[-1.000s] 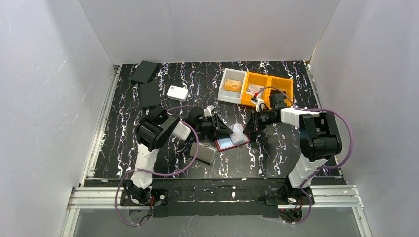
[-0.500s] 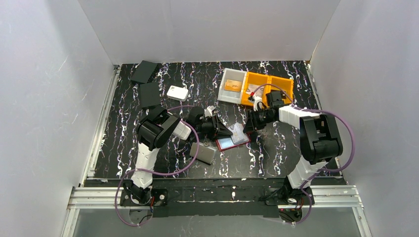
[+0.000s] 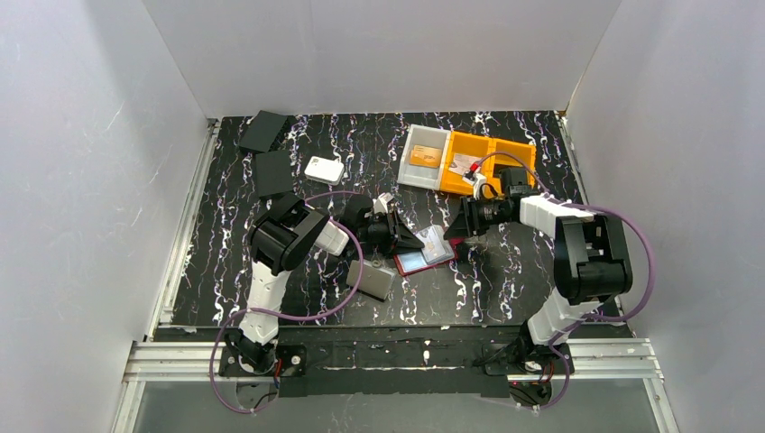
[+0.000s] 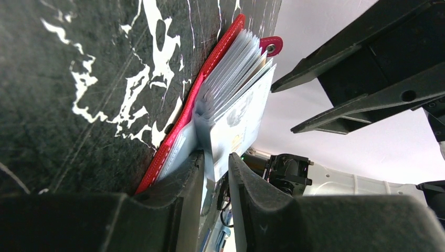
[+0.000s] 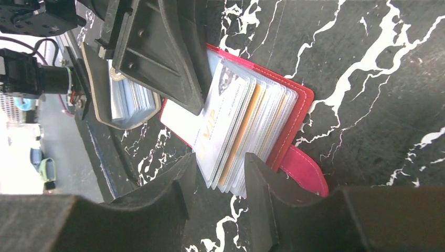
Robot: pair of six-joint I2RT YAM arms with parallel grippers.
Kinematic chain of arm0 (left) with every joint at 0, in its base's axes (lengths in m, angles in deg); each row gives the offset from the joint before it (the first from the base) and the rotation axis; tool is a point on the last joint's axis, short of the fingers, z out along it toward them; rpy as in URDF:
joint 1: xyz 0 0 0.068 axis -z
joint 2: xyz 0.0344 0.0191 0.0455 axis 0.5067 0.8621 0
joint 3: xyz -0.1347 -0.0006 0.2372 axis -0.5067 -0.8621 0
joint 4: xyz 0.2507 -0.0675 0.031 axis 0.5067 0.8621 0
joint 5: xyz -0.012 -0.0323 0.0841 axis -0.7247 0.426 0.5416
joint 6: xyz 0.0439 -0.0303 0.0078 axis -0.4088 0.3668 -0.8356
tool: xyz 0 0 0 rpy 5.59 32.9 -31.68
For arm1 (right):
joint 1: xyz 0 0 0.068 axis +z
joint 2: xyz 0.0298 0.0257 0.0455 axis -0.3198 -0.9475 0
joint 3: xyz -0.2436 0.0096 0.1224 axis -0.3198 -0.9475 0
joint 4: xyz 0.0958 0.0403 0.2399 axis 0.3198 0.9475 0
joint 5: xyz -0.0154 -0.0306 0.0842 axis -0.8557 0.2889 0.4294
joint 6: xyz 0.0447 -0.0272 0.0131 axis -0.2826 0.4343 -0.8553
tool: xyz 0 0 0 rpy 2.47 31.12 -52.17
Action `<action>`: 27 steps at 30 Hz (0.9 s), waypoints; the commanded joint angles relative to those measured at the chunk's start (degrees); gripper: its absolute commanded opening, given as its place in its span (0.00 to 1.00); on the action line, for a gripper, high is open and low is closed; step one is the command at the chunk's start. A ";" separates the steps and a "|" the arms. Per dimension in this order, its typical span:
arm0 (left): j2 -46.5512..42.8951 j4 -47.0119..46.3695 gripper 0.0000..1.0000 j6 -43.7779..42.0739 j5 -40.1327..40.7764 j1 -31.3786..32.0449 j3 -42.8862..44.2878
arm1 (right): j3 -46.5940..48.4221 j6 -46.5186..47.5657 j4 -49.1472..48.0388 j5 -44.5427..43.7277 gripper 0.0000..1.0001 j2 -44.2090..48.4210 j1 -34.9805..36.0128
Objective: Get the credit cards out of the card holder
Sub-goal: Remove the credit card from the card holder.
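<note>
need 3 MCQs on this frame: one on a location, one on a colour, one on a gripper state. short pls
1. Where does the orange-gold card outside the card holder lie?
A. in the white bin
B. on a blue plate
C. hanging from a hook

2. What colour is the card holder's cover?
A. blue
B. red
C. green

3. What is the left gripper doing?
A. open, touching nothing
B. shut on a pen
C. shut on a clear sleeve page of the holder

Answers:
1 A: the top view shows the card lying inside the white bin at the far side of the table.
2 B: both wrist views show a red cover.
3 C: the left wrist view shows its fingers pinching the sleeve page between them.
</note>
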State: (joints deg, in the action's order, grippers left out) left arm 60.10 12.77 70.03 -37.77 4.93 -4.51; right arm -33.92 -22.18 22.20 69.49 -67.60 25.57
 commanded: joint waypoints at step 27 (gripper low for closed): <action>-2.22 3.06 0.24 -2.48 -0.69 -0.22 -0.34 | 1.56 -0.24 -0.07 -3.37 0.43 -1.04 2.95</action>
State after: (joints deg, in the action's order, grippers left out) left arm 60.01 12.94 69.46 -38.01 4.89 -4.51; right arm -34.16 -24.86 21.00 68.33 -70.46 28.43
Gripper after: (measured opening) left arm 0.240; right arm 0.418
